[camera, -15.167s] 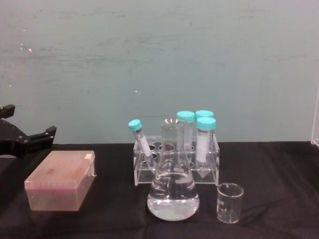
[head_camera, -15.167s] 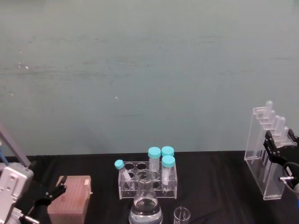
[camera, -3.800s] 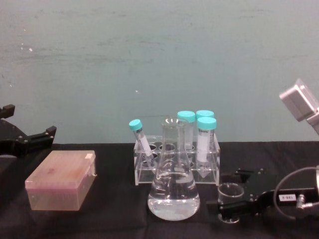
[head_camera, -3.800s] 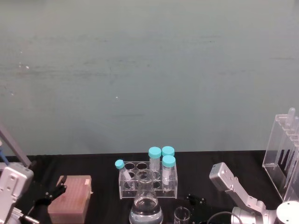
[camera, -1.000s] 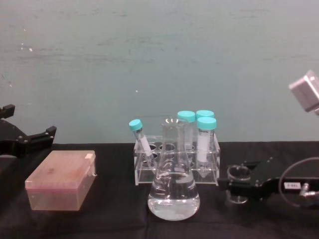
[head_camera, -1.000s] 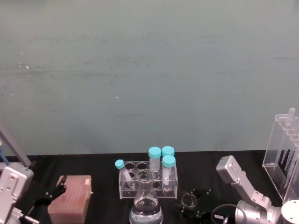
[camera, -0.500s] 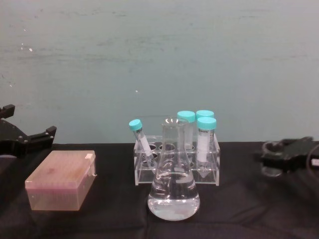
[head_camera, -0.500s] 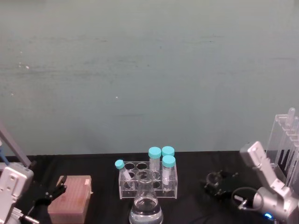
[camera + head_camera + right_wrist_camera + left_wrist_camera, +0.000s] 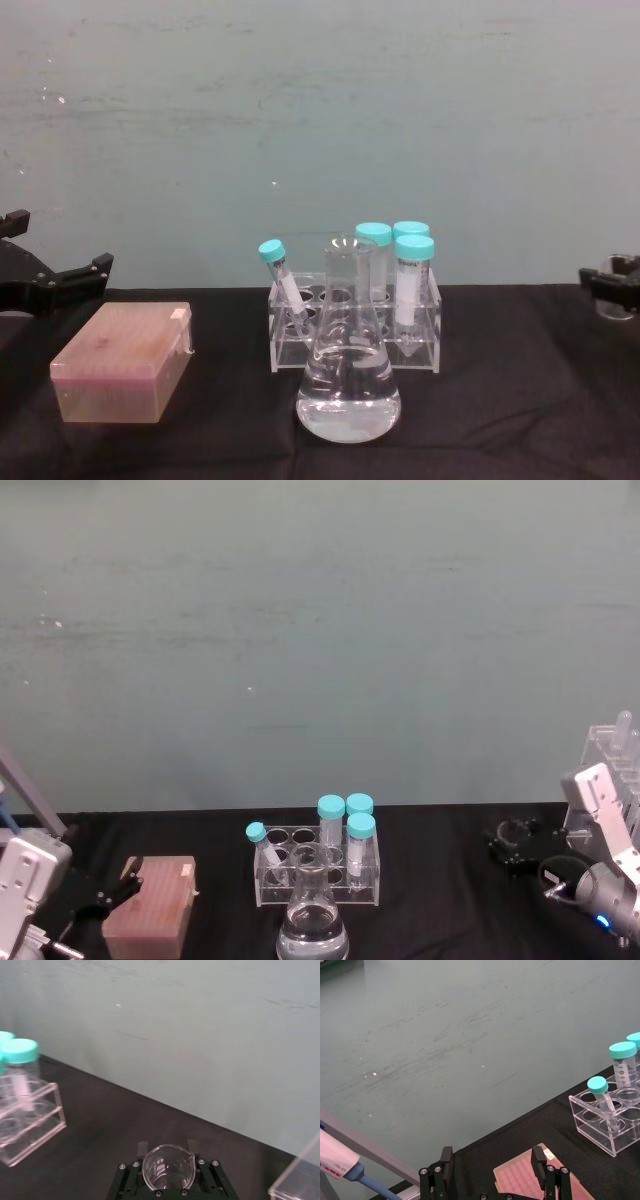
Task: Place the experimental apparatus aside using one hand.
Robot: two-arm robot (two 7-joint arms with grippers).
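My right gripper (image 9: pixel 513 841) is shut on the small glass beaker (image 9: pixel 168 1172) and holds it upright above the black table at the right side, close to the tall clear acrylic rack (image 9: pixel 612 768) with its long tubes. In the chest view this gripper (image 9: pixel 612 280) sits at the right edge with the beaker (image 9: pixel 613 306) in it. The large conical flask (image 9: pixel 347 372) with clear liquid stands at the front middle. My left gripper (image 9: pixel 52 280) hangs open at the far left, behind the pink box.
A low clear rack (image 9: pixel 354 322) with blue-capped tubes stands right behind the flask. A pink pipette-tip box (image 9: pixel 122 362) lies at the left front. The black cloth (image 9: pixel 500 400) between flask and right gripper is bare. A green wall backs the table.
My right gripper has carried the beaker from beside the flask to the right and farther back, toward the tall acrylic rack. The left arm, flask and tube rack have not moved.
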